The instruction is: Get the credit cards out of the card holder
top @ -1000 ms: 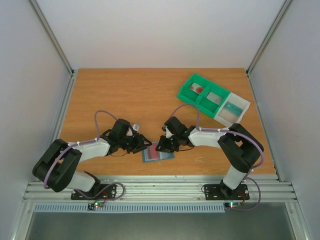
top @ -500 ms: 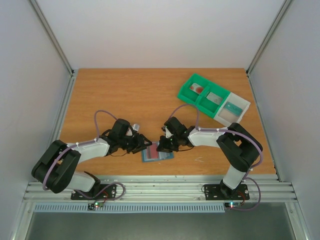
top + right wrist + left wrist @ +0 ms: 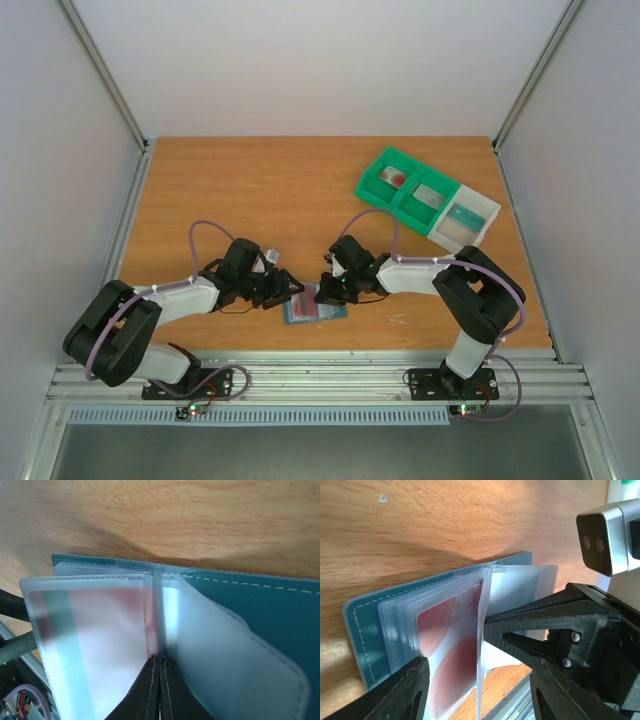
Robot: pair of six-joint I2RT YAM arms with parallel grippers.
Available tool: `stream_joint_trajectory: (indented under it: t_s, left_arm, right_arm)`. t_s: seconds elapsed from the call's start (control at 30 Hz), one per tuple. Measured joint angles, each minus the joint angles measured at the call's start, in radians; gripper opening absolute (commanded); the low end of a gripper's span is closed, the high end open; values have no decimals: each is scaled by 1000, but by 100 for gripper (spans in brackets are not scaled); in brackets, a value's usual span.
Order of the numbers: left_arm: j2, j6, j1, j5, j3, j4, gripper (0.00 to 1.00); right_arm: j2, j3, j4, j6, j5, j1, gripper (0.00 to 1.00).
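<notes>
Right pincer: clenched. Tips are pinched on one clear sleeve of the card holder, and that sleeve stands up on edge off the rest of the stack.

Left pincer: released. Its fingers are partly open, one on each side of the holder's near end, with nothing gripped. Can't tell whether either tip touches the plastic.

The holder lies open and flat on the table, close to the front edge, directly between my two pincers. Teal cover is down, sleeves face up.

The red card sits inside a sleeve on the left half of the holder, on the left pincer's side of the lifted sleeve. It shows through the frosted plastic and is fully seated in its pocket. From the right wrist a teal stripe runs along one edge of it.

From the left wrist, the right pincer comes in from the right at table level, with the right wrist camera above it.

The green bin and white bin sit touching at the far right of the table, well apart from the holder. There's something reddish in the far green compartment, grey in the next and teal in the white one. All are too small to identify.
</notes>
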Motion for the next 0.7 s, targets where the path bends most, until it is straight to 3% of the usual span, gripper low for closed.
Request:
stream_joint_trajectory:
  t_s: [0.7]
  left_arm:
    - [-33, -16, 0, 22, 1, 6, 57]
  right_arm:
    - [0, -7, 13, 0, 2, 0, 2]
